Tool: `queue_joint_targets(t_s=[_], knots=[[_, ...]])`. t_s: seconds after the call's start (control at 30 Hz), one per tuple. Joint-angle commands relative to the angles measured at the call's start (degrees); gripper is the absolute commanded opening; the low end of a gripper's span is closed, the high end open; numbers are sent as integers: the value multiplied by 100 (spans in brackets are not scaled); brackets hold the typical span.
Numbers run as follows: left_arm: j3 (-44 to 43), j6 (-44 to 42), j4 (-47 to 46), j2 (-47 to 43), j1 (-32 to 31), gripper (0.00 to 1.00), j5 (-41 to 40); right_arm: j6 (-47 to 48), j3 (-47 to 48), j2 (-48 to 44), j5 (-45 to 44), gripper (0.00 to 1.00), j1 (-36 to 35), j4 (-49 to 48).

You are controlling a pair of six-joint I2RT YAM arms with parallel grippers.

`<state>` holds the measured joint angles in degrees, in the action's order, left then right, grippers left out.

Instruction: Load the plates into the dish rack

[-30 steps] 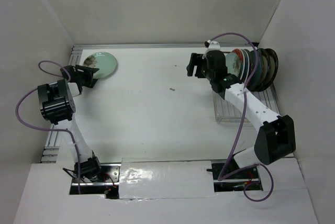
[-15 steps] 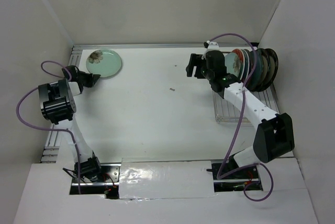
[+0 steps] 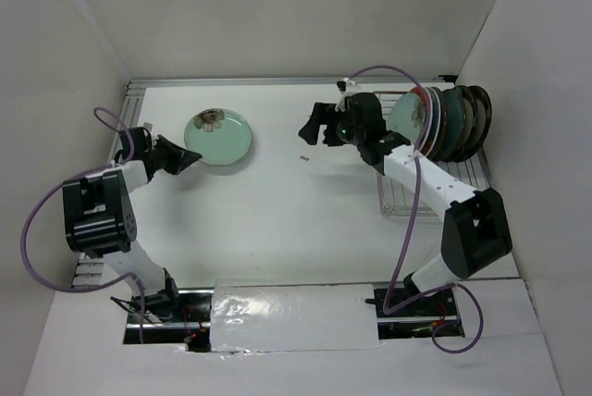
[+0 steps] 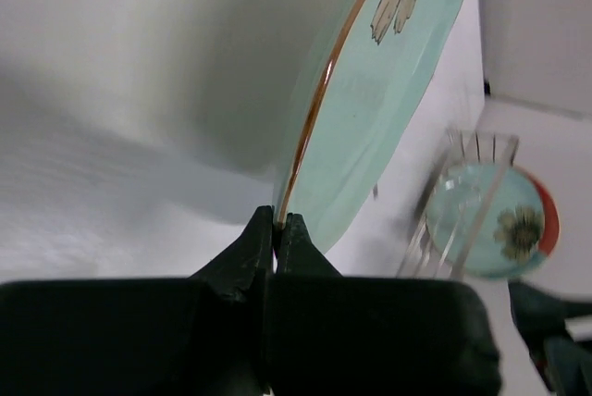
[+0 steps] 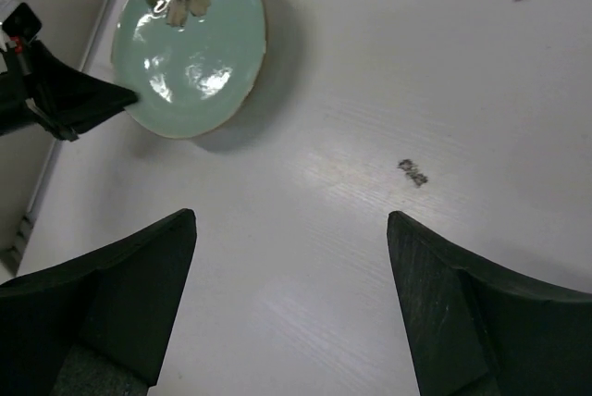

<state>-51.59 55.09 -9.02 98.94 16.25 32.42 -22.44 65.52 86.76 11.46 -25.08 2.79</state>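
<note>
Pale mint round ceramic plate with dark flower point(image 3: 220, 137): tilted, apparently lifted off white bench point(image 3: 277, 220), left of centre, well apart from silver wire dish rack point(image 3: 407, 206), which has other plates point(image 3: 453, 118) upright in it. Left pincer point(image 3: 192, 158) pinching plate rim. Right pincer point(image 3: 313, 129) spread, empty, facing plate. Judged stiff, weighty, glaze-slick, chippable; best gripped deep on rim.

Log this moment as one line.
left gripper: shut on mint plate rim | right gripper: open, empty, above table | rack: other plates standing in it
</note>
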Motion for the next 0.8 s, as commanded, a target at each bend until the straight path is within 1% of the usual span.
queue_joint_targets(t_s=[0.0,0.07,0.23,0.3,0.47,0.5,0.53,0.57,0.6,0.67,0.7,0.73,0.77], knots=[[280,-157,-969,-839,-148,0,1309,-410,-56,139,751,91,-120,-656],[587,-77,-1181,-1225,-280,0,1546,-516,-57,279,971,91,-173,-770],[817,-148,-1181,-1842,-482,0,2022,-788,-57,481,1279,93,-286,-1096],[896,-148,-1356,-2052,-562,0,2223,-789,-4,570,1350,93,-356,-1096],[967,-148,-1498,-2212,-895,0,2478,-841,58,815,1464,92,-541,-1228],[967,-148,-1550,-2212,-1000,0,2549,-841,110,816,1464,89,-542,-1228],[1028,-148,-1551,-2212,-1053,0,2550,-841,110,886,1534,90,-603,-1228],[1028,-148,-1620,-2273,-1054,0,2602,-841,110,886,1534,86,-603,-1298],[1028,-209,-1621,-2273,-1193,0,2602,-894,110,886,1613,85,-603,-1298],[1028,-279,-1560,-2273,-1273,0,2655,-894,50,886,1613,78,-655,-1377],[1028,-367,-1559,-2273,-1273,0,2655,-894,49,886,1666,60,-656,-1430],[1028,-367,-1498,-2221,-1326,0,2655,-894,49,808,1666,36,-656,-1430],[1028,-367,-1446,-2221,-1326,0,2655,-833,-3,807,1666,36,-656,-1430]])
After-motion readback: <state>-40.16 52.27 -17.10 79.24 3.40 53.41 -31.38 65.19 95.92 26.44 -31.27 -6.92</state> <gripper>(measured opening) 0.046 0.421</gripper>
